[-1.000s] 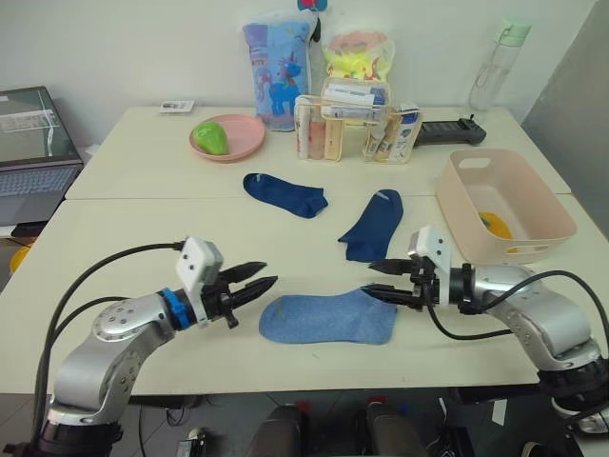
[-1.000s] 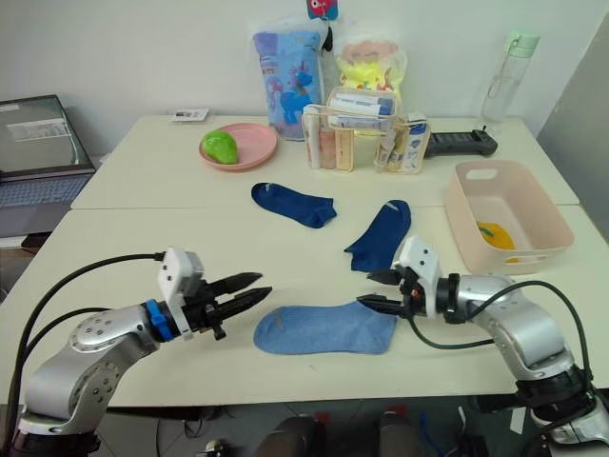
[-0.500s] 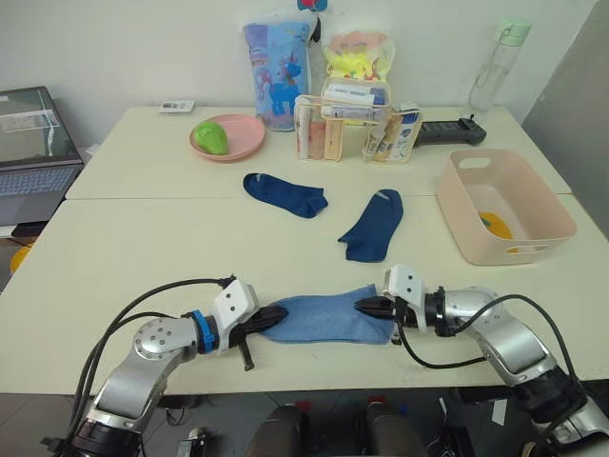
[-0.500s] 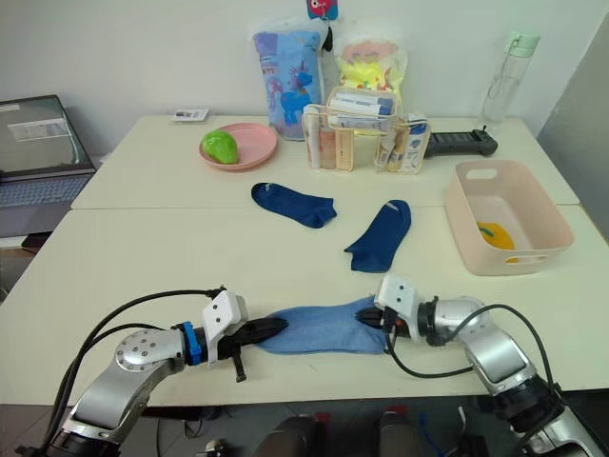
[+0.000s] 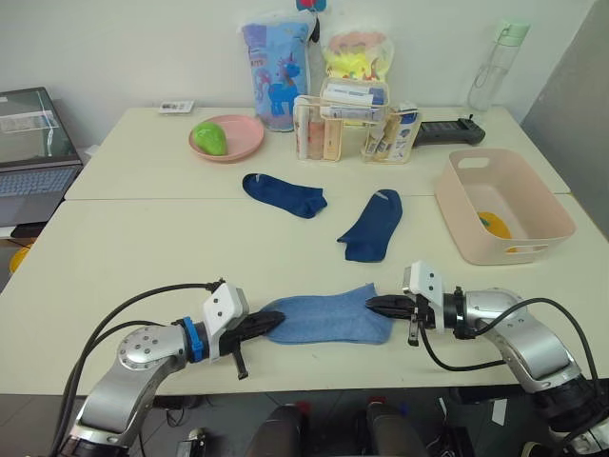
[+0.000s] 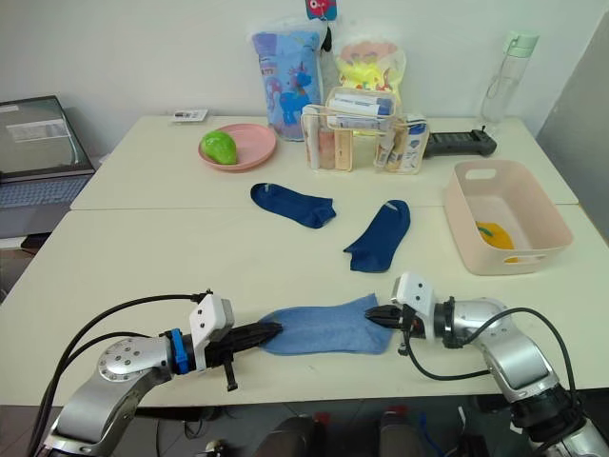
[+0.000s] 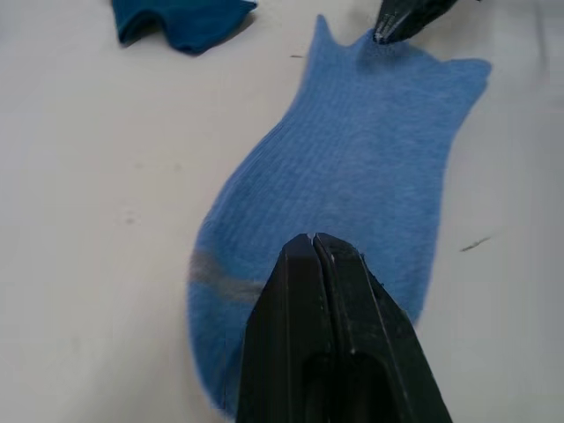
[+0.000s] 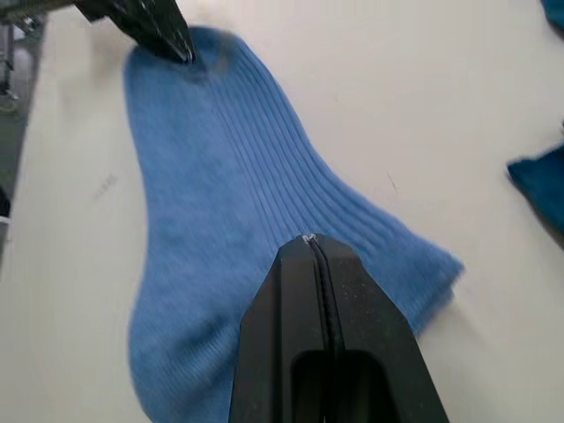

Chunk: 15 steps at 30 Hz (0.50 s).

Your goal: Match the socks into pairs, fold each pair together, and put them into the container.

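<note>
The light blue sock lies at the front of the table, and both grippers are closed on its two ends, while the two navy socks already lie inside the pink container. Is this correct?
Not quite. The two navy socks lie on the table, outside the container, as the left eye view shows. The rest holds: the left gripper and right gripper are shut on the ends of the light blue sock.

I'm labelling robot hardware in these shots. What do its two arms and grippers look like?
Both arms are silver-grey metal with rounded joint housings and black cables looping along them. The left gripper has two slim black fingers, a white box-shaped module on the wrist and a blue ring behind it. The right gripper has the same black fingers and white module, with a black collar at the wrist.
</note>
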### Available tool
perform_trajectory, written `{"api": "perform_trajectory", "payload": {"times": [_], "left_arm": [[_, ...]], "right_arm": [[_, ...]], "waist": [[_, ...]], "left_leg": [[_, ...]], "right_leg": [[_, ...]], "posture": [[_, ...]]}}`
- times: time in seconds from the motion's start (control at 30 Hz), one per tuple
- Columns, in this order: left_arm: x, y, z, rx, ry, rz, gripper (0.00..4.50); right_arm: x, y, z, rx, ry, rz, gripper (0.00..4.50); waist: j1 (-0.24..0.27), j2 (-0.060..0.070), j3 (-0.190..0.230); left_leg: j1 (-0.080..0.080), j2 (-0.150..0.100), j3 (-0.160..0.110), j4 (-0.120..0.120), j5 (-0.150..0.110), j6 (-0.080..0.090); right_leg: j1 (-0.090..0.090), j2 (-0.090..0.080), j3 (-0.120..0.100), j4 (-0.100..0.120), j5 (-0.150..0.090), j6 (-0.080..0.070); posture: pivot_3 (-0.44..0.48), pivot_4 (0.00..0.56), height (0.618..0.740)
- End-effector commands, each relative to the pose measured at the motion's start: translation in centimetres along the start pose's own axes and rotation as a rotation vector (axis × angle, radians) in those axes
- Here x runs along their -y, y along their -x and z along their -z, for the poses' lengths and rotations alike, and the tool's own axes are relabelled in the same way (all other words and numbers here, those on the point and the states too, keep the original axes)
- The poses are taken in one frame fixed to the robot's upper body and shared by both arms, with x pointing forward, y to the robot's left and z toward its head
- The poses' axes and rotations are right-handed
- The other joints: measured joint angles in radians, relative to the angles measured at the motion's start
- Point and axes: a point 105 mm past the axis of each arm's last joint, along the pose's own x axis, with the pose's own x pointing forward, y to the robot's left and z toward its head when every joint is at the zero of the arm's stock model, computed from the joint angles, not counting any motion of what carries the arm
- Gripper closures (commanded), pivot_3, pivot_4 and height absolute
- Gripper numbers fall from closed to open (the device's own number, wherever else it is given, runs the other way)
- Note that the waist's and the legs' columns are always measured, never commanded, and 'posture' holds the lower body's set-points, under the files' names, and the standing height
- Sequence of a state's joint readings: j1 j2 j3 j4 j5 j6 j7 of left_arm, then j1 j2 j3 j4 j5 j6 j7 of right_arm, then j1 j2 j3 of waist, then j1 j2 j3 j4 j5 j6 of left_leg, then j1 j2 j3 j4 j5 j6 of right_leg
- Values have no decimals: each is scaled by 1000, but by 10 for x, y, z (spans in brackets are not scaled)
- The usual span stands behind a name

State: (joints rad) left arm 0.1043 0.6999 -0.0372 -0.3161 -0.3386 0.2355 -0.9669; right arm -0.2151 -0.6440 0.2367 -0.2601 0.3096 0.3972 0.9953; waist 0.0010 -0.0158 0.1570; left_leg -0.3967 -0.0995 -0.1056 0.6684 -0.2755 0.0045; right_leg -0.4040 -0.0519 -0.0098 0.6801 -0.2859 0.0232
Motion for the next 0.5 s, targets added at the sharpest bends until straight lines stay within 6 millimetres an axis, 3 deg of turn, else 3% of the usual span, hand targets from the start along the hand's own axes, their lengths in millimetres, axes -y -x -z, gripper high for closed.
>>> {"api": "perform_trajectory", "payload": {"times": [0.03, 0.23, 0.5], "left_arm": [[4, -2, 3, -32, -35, 20, 4500], [0, -1, 13, -72, -33, 5, 4500], [-6, 8, 15, -60, 11, -17, 4500]], "right_arm": [[-10, -4, -3, -8, 16, -49, 4488], [-11, 6, 33, -186, 68, -49, 4488], [2, 29, 32, -185, 46, 13, 4488]], "waist": [[0, 0, 0], [2, 0, 0], [3, 0, 0]], "left_leg": [[0, 0, 0, 0, 0, 0], [0, 0, 0, 0, 0, 0], [2, 0, 0, 0, 0, 0]], "right_leg": [[0, 0, 0, 0, 0, 0], [0, 0, 0, 0, 0, 0], [2, 0, 0, 0, 0, 0]], "posture": [[0, 150, 740], [0, 150, 740], [0, 150, 740]]}}
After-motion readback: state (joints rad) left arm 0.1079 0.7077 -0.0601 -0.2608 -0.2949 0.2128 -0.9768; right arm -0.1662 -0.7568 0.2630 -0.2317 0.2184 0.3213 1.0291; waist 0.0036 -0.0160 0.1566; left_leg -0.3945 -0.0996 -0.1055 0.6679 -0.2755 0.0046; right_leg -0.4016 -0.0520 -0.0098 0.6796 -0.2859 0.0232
